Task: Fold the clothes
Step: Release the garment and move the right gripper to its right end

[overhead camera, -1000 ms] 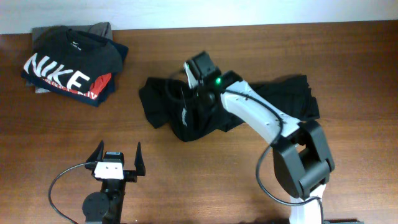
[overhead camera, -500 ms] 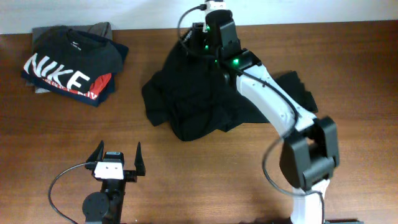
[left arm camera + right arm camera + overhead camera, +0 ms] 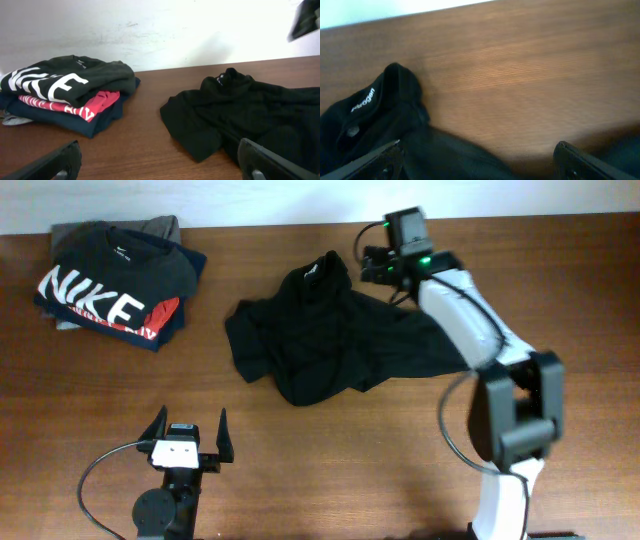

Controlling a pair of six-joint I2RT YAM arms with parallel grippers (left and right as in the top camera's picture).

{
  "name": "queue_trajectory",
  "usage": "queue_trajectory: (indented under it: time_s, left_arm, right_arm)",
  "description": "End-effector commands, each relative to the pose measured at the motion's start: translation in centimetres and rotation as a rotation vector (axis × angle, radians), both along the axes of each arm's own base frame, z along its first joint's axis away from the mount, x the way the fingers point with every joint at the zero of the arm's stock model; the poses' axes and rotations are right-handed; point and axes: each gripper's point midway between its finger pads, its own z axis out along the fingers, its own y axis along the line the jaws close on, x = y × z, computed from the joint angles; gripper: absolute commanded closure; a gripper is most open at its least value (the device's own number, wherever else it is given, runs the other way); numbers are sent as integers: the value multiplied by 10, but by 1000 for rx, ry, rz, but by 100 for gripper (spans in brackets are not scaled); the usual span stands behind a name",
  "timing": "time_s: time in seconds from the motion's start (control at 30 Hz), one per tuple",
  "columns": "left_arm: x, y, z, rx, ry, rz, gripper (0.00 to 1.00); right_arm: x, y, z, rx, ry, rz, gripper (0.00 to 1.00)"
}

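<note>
The clothes (image 3: 330, 330), a plain black top, lie crumpled in the middle of the wooden table, with the collar and its small white print (image 3: 362, 100) pointing at the far edge. In the left wrist view the clothes (image 3: 250, 115) fill the right half. My right gripper (image 3: 375, 265) hovers open just past the collar near the far edge, jaws wide with nothing between them; in its own view the right gripper (image 3: 480, 162) has black cloth (image 3: 385, 135) below its left finger. The left gripper (image 3: 189, 423) stands open and empty near the front edge, well clear of the cloth (image 3: 160, 165).
A stack of folded garments topped by a black NIKE T-shirt (image 3: 115, 280) sits at the far left corner (image 3: 60, 95). The table's far edge meets a white wall (image 3: 150, 30). Bare wood (image 3: 330, 460) lies between the left gripper and the clothes.
My right gripper pulled part of the clothes toward the far edge, opened and let go, then swung right. The collar now lies farther back. The left arm has not moved.
</note>
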Motion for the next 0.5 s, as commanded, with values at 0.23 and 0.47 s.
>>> queue_trajectory:
  time_s: [0.23,0.47]
  left_arm:
    - [0,-1,-2,15,1,-11,1]
    - [0,-1,-2,15,1,-10,1]
  right_arm:
    - [-124,-91,156,-39,-50,-275,1]
    - [-184,-108,128,-132,204,-256,1]
